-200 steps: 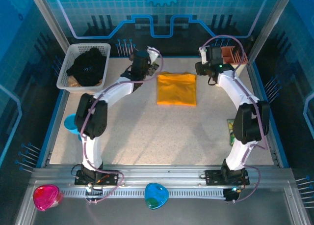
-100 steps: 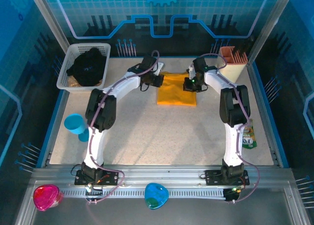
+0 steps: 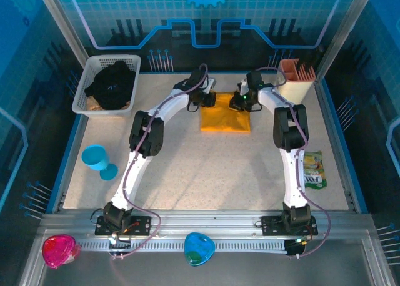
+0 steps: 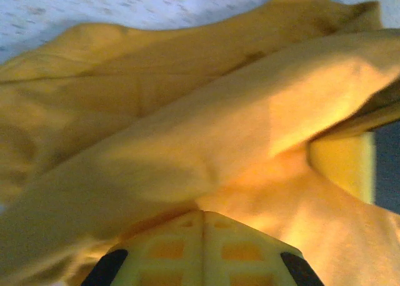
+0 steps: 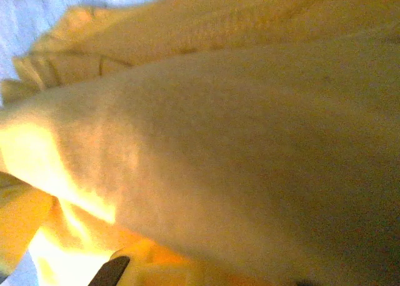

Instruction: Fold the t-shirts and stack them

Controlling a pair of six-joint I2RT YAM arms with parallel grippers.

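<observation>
Golden-yellow t-shirt (image 3: 225,118) lies folded; green packet (image 3: 314,172) has illegible lettering.

— How do we stand?

— We have both arms reached far out. Our left arm (image 3: 147,136) leans inward to the right. Our right arm (image 3: 289,127) runs nearly straight ahead, its wrist turned in to the left.

— And our grippers?

— Our left gripper (image 3: 208,100) sits low, fingers (image 4: 169,251) pressed together, the yellow t-shirt (image 4: 187,142) pinched at their tips. Our right gripper (image 3: 239,103) faces it, jaws closed; it pinches the cloth too.
</observation>
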